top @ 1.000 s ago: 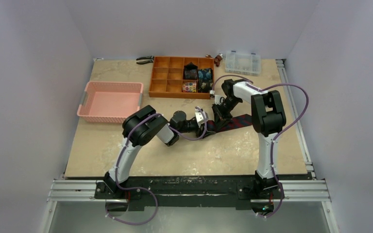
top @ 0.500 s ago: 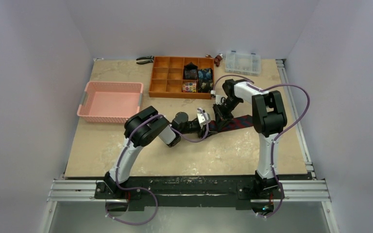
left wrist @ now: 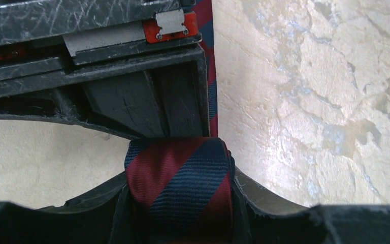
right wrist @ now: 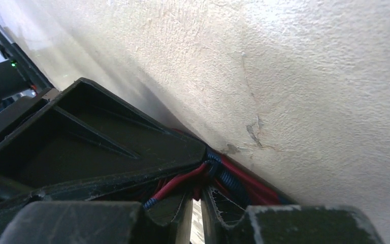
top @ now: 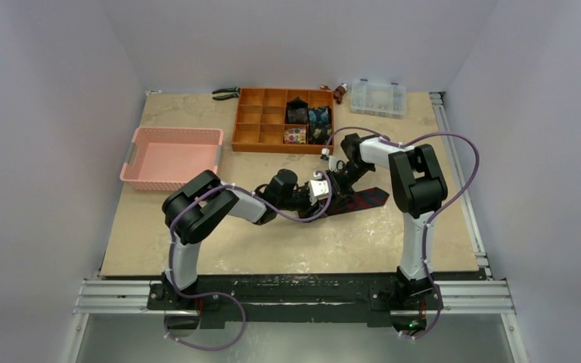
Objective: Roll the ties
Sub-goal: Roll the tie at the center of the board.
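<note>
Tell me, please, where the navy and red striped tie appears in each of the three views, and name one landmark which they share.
Top external: the striped tie lies flat on the table, right of centre.
Left wrist: bottom centre, its rolled end sits between the fingers of the left gripper.
Right wrist: lower centre, only its edge shows, at the tips of the right gripper.
Shared landmark: the beige table top.

The tie (left wrist: 183,178) — navy with red diagonal stripes (basket (top: 174,133) pink).

Bright, even light; blurred foregrounds
</note>
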Available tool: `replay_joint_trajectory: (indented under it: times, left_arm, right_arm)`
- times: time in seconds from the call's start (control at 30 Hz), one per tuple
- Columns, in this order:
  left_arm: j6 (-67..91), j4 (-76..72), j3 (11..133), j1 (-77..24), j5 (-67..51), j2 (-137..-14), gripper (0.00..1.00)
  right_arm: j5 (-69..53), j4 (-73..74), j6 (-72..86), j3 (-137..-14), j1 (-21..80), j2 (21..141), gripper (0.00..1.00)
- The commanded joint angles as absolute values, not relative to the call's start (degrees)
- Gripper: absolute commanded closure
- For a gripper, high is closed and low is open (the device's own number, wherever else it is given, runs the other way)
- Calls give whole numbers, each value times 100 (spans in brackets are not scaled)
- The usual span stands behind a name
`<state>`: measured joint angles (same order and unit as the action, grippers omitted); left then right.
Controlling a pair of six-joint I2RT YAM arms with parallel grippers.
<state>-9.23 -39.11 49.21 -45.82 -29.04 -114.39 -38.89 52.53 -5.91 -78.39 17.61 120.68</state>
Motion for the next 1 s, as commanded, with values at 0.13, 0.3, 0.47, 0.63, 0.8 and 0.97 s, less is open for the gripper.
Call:
replay_joint_trajectory:
  times: [0.13,0.3,0.47,0.63,0.8,0.97]
  left_arm:
    - [-1758,-1031,5181,-4289,-2428,-11560,100]
    - [-2061,-141,5468,-4287,-2372,-11677,100]
    - [-2302,752,5808,-4298,-2257,-11778,100]
    - [-2474,1356,6128,-4319,-2166,-11909,100]
    - [-2603,1687,6360,-4411,-2064,-12025,100]
    - [-2646,1796,6478,-4465,-2013,-12050,100]
  right_arm:
    - [-3508,4702,-1193,-7737,1346,12325,75]
    - [-4031,5319,-1667,-8223,885,12322,68]
    - [-4543,5887,-2132,-8349,702,12060,60]
    - [-4805,6126,-2374,-8272,601,11873,55]
    - [-5687,6033,-1888,-8305,612,11680,40]
    - [-6079,5702,-1394,-8180,719,11841,41]
